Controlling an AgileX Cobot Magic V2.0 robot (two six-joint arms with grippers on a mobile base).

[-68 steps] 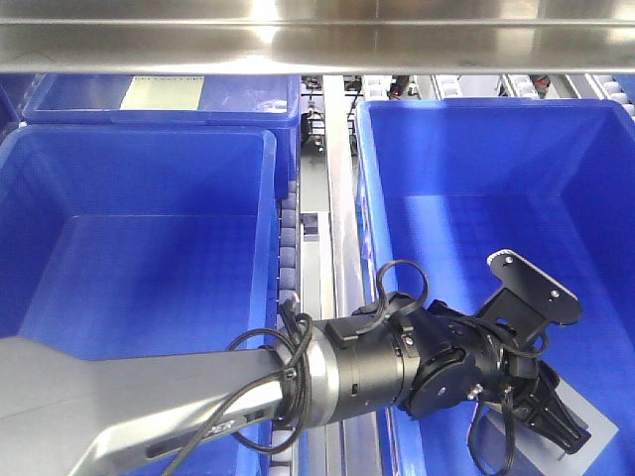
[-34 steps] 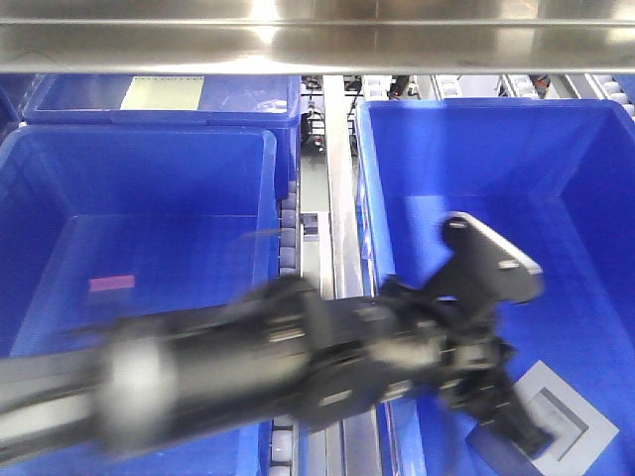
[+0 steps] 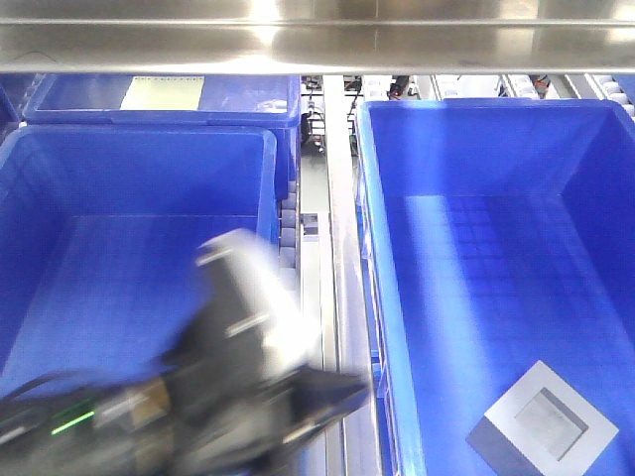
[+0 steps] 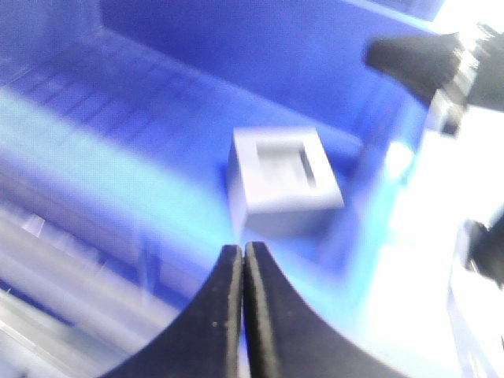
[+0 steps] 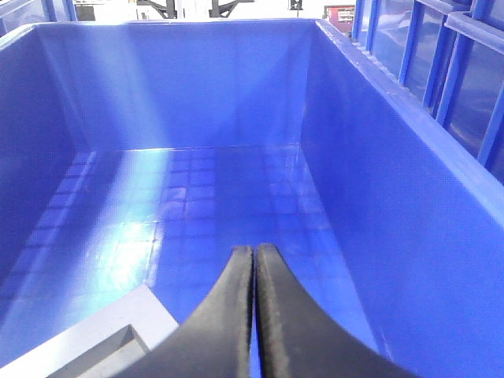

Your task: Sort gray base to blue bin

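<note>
The gray base (image 3: 544, 424) lies recess-up on the floor of the blue bin (image 3: 382, 248), in its near right corner, with nothing touching it. My left arm (image 3: 228, 397) is a blur at the lower left, outside the bin. In the left wrist view the left gripper (image 4: 242, 253) is shut and empty, and the gray base (image 4: 283, 181) sits apart beyond its tips. Above the blue bin's gridded floor (image 5: 197, 205) hangs the right gripper (image 5: 253, 253), shut and empty, with a corner of the gray base (image 5: 94, 346) at the lower left.
A second blue crate (image 3: 139, 258) stands on the left. Behind it is a crate holding a pale sheet (image 3: 159, 94). A metal rail with rollers (image 3: 332, 228) runs between the bins, and a steel beam (image 3: 317, 45) crosses the top. A dark blurred part (image 4: 417, 59) shows in the left wrist view.
My left arm has swung out of the right bin towards the lower left. The gray base stays on the bin floor, now fully uncovered.
</note>
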